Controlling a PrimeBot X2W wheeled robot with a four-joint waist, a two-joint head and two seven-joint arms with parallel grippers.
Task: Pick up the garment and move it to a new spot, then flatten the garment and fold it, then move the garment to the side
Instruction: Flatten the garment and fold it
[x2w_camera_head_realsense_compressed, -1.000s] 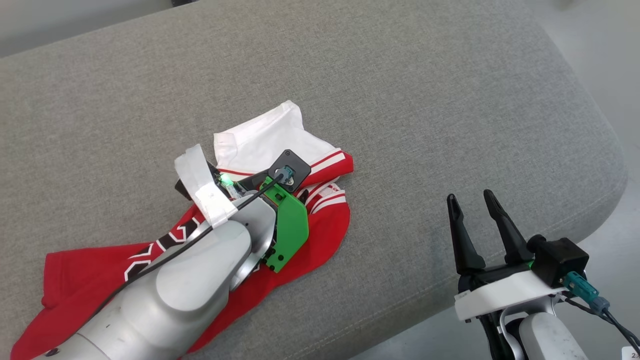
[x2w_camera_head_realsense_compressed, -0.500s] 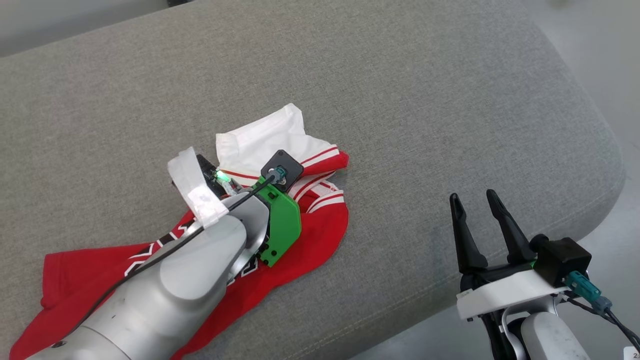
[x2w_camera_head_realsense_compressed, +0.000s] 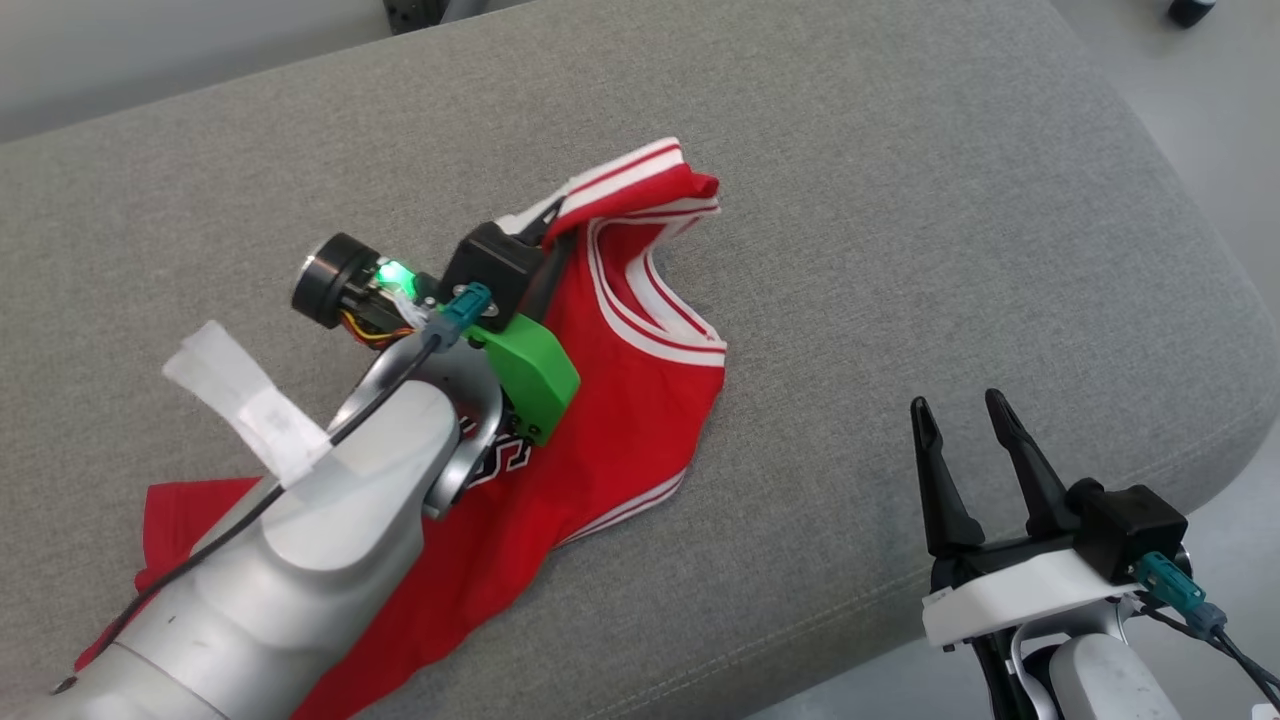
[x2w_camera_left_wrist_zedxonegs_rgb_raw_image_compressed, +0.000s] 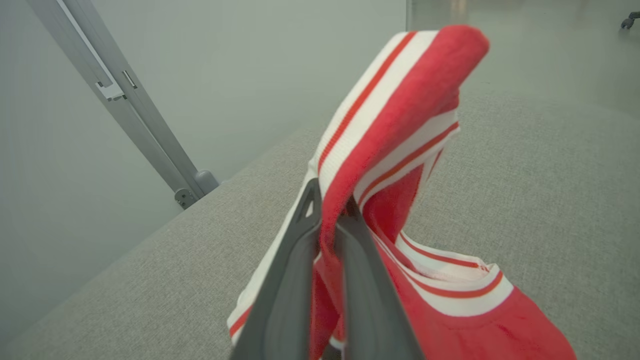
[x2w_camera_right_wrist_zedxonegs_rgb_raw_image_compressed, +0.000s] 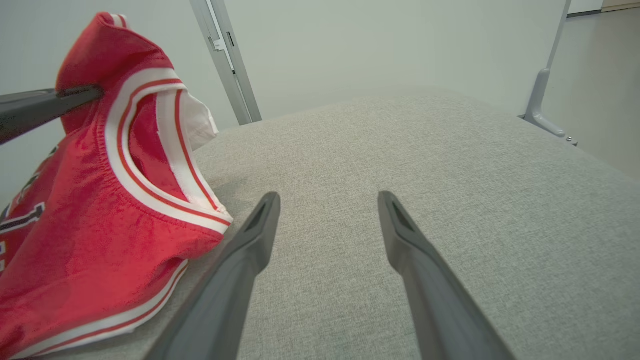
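Lifted since a second ago, the left gripper (x2w_camera_head_realsense_compressed: 553, 228) pinches the striped shoulder strap of the red garment (x2w_camera_head_realsense_compressed: 620, 410), raising it off the grey cushion (x2w_camera_head_realsense_compressed: 880, 200) where the rest lies. Rightward, the right gripper (x2w_camera_head_realsense_compressed: 955, 402) hovers open, empty.

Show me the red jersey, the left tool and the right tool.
Red jersey (x2w_camera_head_realsense_compressed: 620, 430), head view, its red front.
Left tool (x2w_camera_left_wrist_zedxonegs_rgb_raw_image_compressed: 331, 202), left wrist view, between fingertips shut on the jersey.
Right tool (x2w_camera_head_realsense_compressed: 955, 402), head view, between its open fingertips.
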